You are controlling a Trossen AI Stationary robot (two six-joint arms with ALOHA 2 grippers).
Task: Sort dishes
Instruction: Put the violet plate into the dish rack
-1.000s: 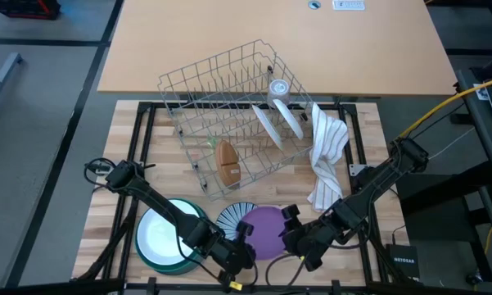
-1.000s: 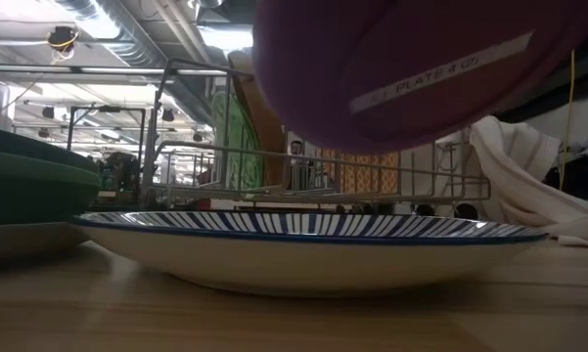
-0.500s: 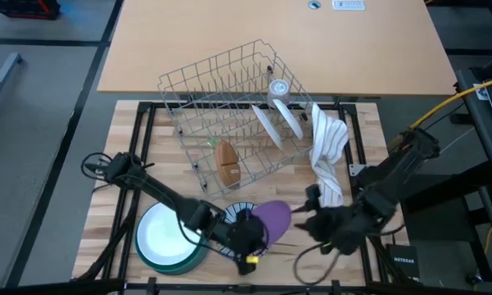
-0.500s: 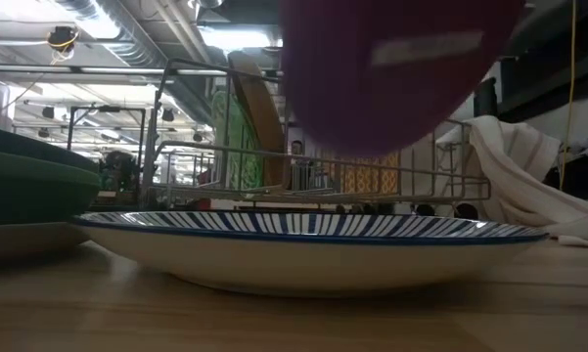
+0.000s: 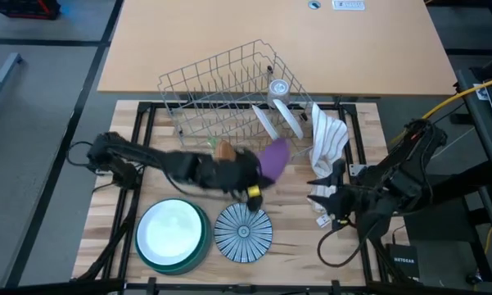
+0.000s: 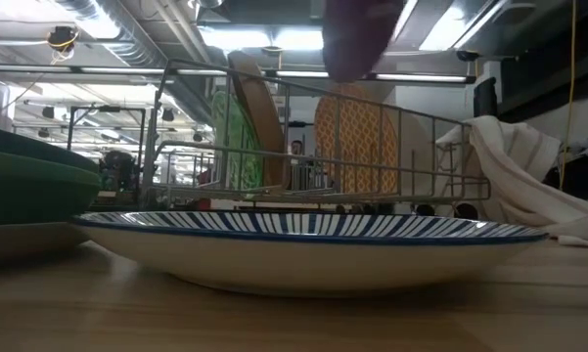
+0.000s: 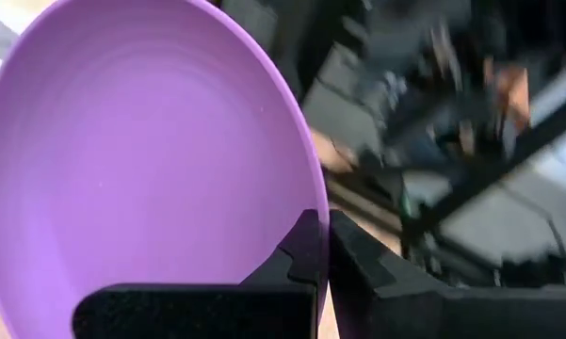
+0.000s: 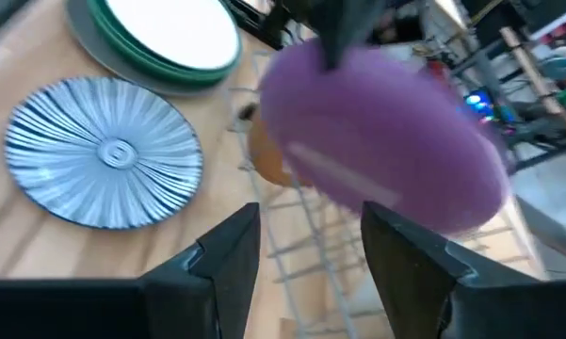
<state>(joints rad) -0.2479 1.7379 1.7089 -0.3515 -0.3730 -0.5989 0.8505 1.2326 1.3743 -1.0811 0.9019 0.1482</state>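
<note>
- The wire rack (image 5: pixel 229 115) is sitting on the table just beyond the left gripper (image 5: pixel 252 182).
- The stack of large plates (image 5: pixel 172 235), white on green, is lying nearer the table's front edge than that gripper.
- The blue striped plate (image 5: pixel 243 233) is resting flat just beside the stack.
- The purple plate (image 5: pixel 273 157) is being held tilted in the air at the rack's front edge, its rim pinched by the left gripper's closed fingers.
- The right gripper (image 5: pixel 327 199) is hovering beside the striped cloth (image 5: pixel 326 160), fingers apart, gripping nothing.
</note>
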